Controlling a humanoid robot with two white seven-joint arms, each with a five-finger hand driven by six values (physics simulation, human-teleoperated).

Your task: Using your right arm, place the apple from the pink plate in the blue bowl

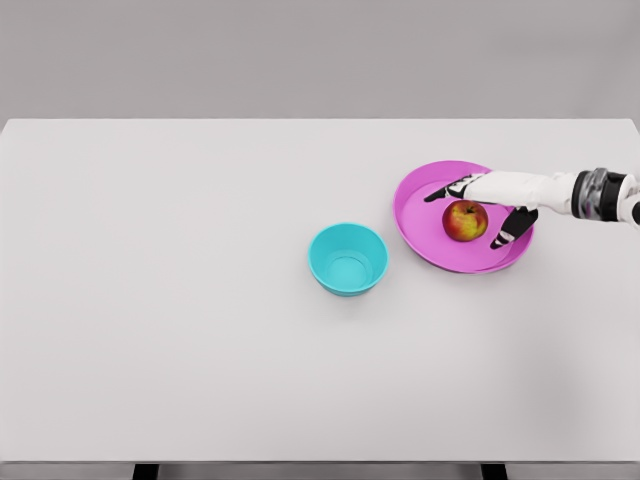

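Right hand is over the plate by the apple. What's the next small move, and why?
Probably close the fingers on the apple. The right hand is spread around it on the pink plate, not yet gripping, and the blue bowl is empty.

White table (200,350), plain grey backdrop; two dark supports, possibly legs, at bottom edge.

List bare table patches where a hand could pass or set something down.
Free: the whole left half of the white table, left of the round blue bowl; the front strip below bowl and pink plate; the back strip behind them. Crowded: the plate, holding the red-yellow apple and open right hand.
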